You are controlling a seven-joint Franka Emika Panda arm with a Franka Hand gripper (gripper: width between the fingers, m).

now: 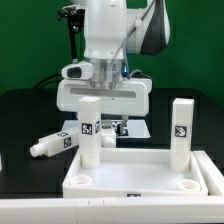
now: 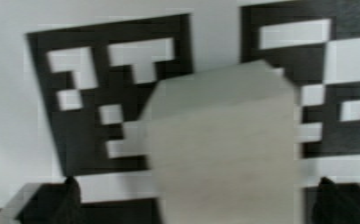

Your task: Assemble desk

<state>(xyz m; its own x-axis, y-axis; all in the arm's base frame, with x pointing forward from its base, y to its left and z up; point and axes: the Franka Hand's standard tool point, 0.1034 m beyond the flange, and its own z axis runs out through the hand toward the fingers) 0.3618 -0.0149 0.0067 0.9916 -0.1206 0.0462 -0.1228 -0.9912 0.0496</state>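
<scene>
Well, white rimmed tabletop (image 1: 130,188), two tagged legs (image 1: 180,128) upright.

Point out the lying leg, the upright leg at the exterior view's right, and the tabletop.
lying leg (image 1: 55,145), exterior view, middle of its body.
upright leg (image 1: 180,130) at the exterior view's right, exterior view, its tagged face.
tabletop (image 1: 135,186), exterior view, front rim.

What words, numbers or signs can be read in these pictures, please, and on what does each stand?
None: no word, number or brand is readable.
Only black-and-white square tags, patterns without letters: on the middle upright leg, the upright leg at the exterior view's right, the lying leg, and two close up in the wrist view.
</scene>
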